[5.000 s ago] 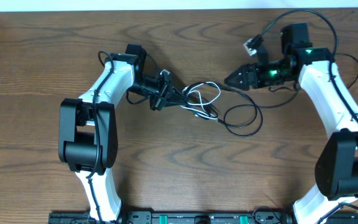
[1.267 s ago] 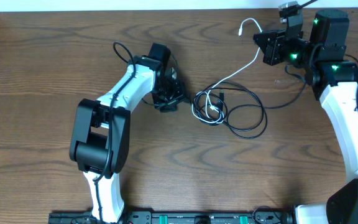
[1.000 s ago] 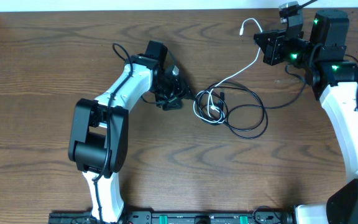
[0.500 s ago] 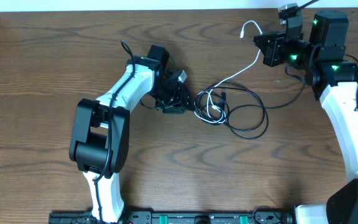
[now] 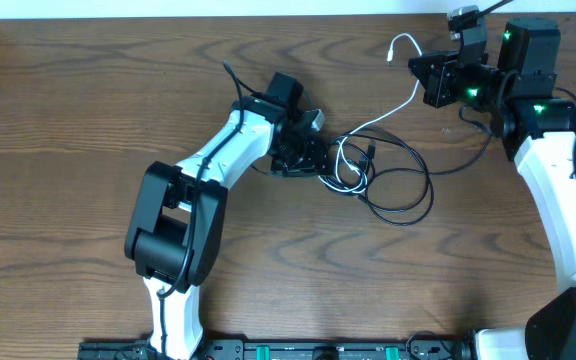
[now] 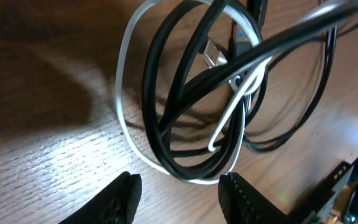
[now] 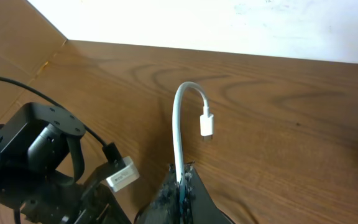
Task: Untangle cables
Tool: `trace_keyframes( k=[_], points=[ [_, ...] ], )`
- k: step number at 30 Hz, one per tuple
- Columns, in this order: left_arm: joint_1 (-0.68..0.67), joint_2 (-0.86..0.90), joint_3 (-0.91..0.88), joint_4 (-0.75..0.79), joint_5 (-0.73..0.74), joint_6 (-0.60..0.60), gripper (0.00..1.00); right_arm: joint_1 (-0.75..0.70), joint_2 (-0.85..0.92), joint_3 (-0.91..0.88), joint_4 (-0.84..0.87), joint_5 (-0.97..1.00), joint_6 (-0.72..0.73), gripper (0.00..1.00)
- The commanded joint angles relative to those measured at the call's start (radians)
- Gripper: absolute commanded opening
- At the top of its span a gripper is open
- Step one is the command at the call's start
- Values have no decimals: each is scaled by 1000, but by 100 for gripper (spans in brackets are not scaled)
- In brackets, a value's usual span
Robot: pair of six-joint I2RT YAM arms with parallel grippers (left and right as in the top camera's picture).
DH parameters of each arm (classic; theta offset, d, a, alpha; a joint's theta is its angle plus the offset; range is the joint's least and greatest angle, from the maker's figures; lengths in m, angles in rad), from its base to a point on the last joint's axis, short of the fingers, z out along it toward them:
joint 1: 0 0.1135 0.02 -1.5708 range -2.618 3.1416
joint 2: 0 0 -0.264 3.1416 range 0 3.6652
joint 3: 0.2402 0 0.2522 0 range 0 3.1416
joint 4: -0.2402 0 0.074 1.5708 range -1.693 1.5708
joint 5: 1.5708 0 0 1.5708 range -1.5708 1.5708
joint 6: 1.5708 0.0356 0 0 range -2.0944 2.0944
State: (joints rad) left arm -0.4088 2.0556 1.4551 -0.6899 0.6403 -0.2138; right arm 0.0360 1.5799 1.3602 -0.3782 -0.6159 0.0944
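Robotics lab: left arm [image 5: 223,160], right arm [image 5: 558,200] mounted at wooden table [image 5: 58,200].

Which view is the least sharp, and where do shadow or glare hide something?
Left wrist: softest, the black cords close to the lens and the left claw blurred at the bottom edge; a dark shadow lies on the table upper left, beside a bright patch. Right wrist: the white cord is sharp, the top of the picture washed out white. Overhead: even light, sharp.
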Motion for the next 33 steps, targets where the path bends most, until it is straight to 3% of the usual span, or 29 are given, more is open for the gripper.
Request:
trace_keyframes(
  k=[1, 7, 19, 22, 25, 33],
  points=[
    [-10, 10, 0, 16, -58, -41, 45, -5, -11, 13, 0, 0, -18, 1],
    [-34, 10, 0, 50, -206, -78, 45, -5, -11, 13, 0, 0, -18, 1],
    [-36, 32, -2, 129, -215, -80, 44, -5, -11, 13, 0, -1, -17, 1],
    [-36, 50, -2, 135, -216, -80, 40, -5, -11, 13, 0, -4, -17, 1],
    [-35, 54, -2, 137, -237, -80, 29, -5, -11, 13, -1, -4, -18, 1],
    [-36, 54, -3, 139, -261, -80, 28, -5, -11, 13, -4, -4, -18, 1]
  ],
)
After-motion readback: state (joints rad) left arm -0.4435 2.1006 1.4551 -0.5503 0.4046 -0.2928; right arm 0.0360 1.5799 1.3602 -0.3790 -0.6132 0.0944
